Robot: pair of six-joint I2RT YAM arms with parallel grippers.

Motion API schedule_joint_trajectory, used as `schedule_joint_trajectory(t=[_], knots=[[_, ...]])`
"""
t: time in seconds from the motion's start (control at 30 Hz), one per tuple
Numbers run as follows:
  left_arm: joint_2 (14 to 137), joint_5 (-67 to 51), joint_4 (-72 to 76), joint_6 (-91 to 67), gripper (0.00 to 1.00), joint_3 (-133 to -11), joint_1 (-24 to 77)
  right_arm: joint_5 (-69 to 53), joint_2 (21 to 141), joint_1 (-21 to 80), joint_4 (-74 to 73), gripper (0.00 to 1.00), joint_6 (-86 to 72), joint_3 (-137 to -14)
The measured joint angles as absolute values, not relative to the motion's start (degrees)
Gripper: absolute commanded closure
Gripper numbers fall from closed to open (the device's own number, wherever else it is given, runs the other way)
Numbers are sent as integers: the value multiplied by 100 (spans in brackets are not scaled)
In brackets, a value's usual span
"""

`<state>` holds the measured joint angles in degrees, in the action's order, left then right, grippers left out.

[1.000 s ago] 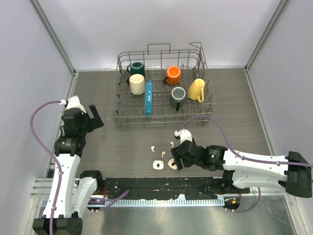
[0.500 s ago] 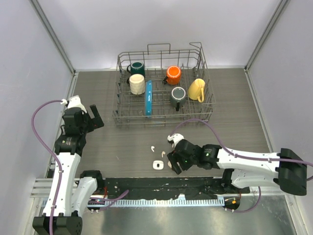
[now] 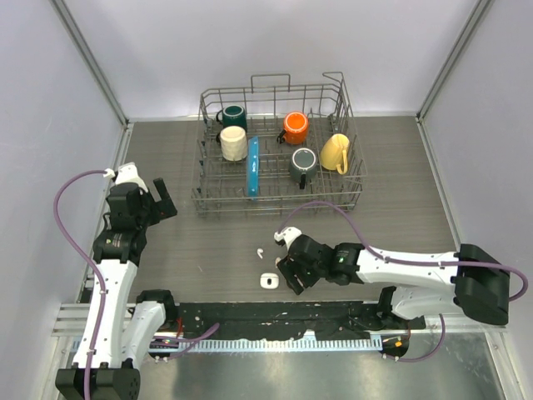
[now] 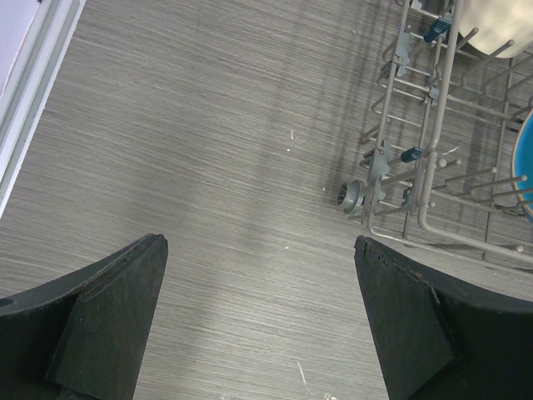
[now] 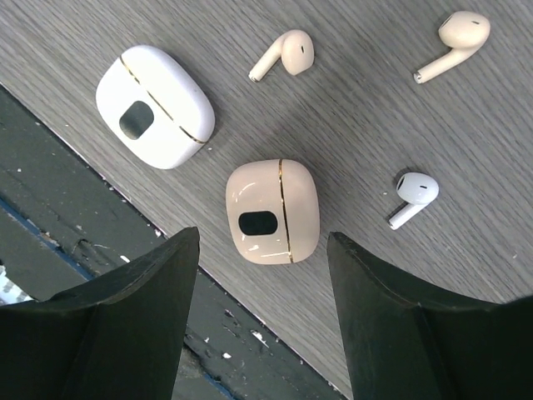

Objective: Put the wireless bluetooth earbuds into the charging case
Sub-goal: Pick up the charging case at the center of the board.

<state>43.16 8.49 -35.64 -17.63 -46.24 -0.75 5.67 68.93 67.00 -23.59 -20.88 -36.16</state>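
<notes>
In the right wrist view a pale pink-beige charging case [image 5: 272,211] lies shut on the table, just ahead of my open, empty right gripper [image 5: 265,240]. A white charging case [image 5: 154,106], also shut, lies to its left. Two pink-beige earbuds [image 5: 285,53] [image 5: 454,42] and a white earbud [image 5: 412,196] lie loose around them. In the top view the right gripper [image 3: 291,271] hides the pink case; the white case [image 3: 268,281] and another white earbud [image 3: 259,251] show to its left. My left gripper [image 3: 158,202] is open and empty, far to the left.
A wire dish rack [image 3: 279,150] with several mugs and a blue plate stands at the back of the table; its corner shows in the left wrist view [image 4: 425,167]. The table's dark front edge [image 5: 83,250] runs close beside both cases.
My right gripper has moved left and down a little, and now covers the pink case in the top view. The left arm has not moved.
</notes>
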Motion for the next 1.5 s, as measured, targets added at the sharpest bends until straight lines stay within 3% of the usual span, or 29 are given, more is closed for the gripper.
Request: schedule_joint_trajectory(t=[0.53, 1.1, 1.23, 1.5], knots=[[4318, 849, -3564, -1758, 0, -4624, -75, 635, 7491, 6700, -2088, 32, -2003, -3625], [4313, 849, -3564, -1758, 0, -4624, -75, 742, 7826, 6700, -2032, 42, -2001, -3710], [4313, 849, -3564, -1758, 0, -4624, -75, 760, 7828, 6700, -2034, 35, -2005, -3710], [4311, 849, -3564, -1758, 0, -4624, -75, 757, 7824, 6700, -2040, 35, -2082, -3715]])
